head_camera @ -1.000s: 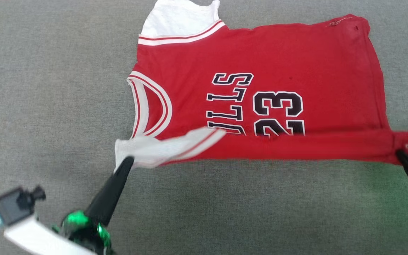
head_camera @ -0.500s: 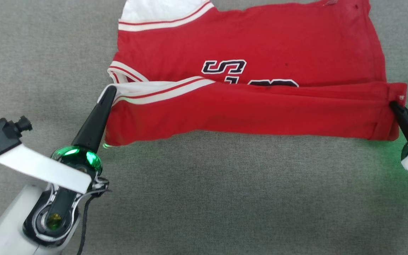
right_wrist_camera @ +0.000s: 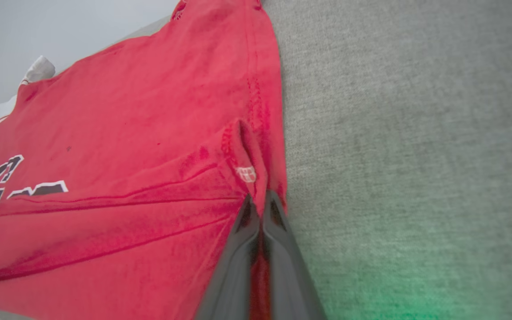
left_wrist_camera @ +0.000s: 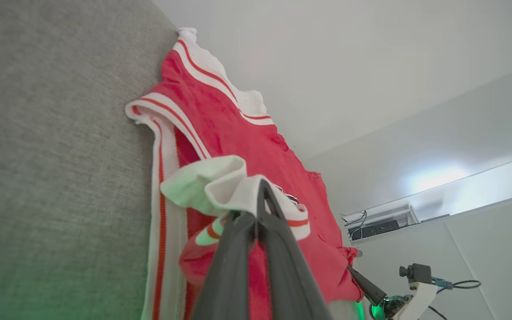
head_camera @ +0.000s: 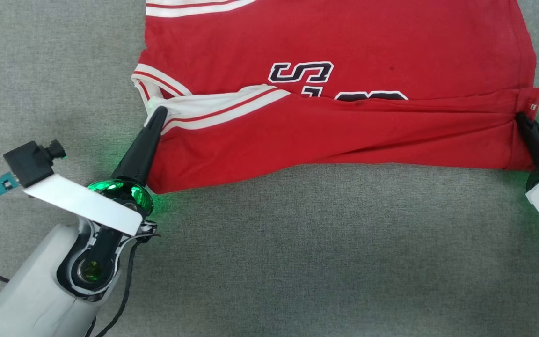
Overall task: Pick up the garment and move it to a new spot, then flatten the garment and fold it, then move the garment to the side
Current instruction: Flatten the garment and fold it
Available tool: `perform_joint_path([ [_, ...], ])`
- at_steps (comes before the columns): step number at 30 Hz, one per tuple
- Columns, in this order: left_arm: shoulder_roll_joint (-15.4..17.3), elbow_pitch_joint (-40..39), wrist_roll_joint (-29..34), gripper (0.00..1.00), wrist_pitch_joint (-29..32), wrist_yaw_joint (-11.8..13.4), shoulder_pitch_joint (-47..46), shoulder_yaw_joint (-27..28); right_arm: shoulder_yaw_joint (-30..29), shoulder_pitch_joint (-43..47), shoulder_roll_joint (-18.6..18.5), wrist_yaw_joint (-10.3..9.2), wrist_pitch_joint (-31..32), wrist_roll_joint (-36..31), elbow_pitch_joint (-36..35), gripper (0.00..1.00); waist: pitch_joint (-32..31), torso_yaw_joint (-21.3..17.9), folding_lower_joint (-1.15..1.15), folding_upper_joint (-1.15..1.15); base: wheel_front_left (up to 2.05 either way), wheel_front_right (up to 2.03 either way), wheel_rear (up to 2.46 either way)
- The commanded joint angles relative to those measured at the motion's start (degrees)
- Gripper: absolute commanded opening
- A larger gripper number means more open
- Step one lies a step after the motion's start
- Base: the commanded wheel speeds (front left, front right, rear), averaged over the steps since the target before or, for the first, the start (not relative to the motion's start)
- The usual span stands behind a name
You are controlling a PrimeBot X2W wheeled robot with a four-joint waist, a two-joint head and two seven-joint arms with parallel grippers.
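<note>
Jaws of left gripper (head_camera: 157, 116) clamp the garment (head_camera: 367, 135) at its white sleeve end. Those of right gripper (head_camera: 522, 120) clamp the red hem corner; the fold stretches between.

place: lab-like room | cues: bare white walls (left_wrist_camera: 349, 66), cabled electronics box (left_wrist_camera: 374, 230)

Near edge of garment (head_camera: 344, 140) carried farther over its body than second ago. Folded flap now hides number and most of lettering, leaving one letter and sliver of digit. Left gripper (head_camera: 158, 112) and right gripper (head_camera: 519, 118) advanced with flap. White striped sleeve end now lies across red front.
</note>
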Motion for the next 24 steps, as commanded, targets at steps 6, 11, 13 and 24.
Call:
perform_joint_path([
  [6, 3.4, 4.3, 3.6, 1.00, -1.5, 0.3, -1.2, -3.4, 2.0, 0.5, -0.2, -0.18, -2.4, 0.4, 2.2, 0.45, -1.2, 0.2, 0.00, -0.01, 0.00, 0.00, 0.00],
  [11, 8.6, 2.2, 7.1, 1.00, -2.2, 0.2, -4.5, -4.5, 2.0, 1.7, -1.4, -0.15, -4.7, -0.3, 1.0, 1.00, -3.6, 0.7, 0.00, -0.01, 0.00, 0.00, 0.00],
  [13, 11.2, 1.8, 8.6, 1.00, -2.3, 0.2, -5.4, -4.1, 1.9, 2.1, -1.5, -0.11, -5.2, -0.6, 0.1, 1.00, -4.7, 0.7, 0.00, -0.01, 0.00, 0.00, 0.00],
  [24, 24.0, -8.6, 10.4, 1.00, 25.6, 6.5, -9.2, -13.5, 0.5, 4.6, -1.0, -0.11, -4.0, -1.6, -4.4, 1.00, -7.5, 0.2, 0.00, -0.01, 0.00, 0.00, 0.00],
])
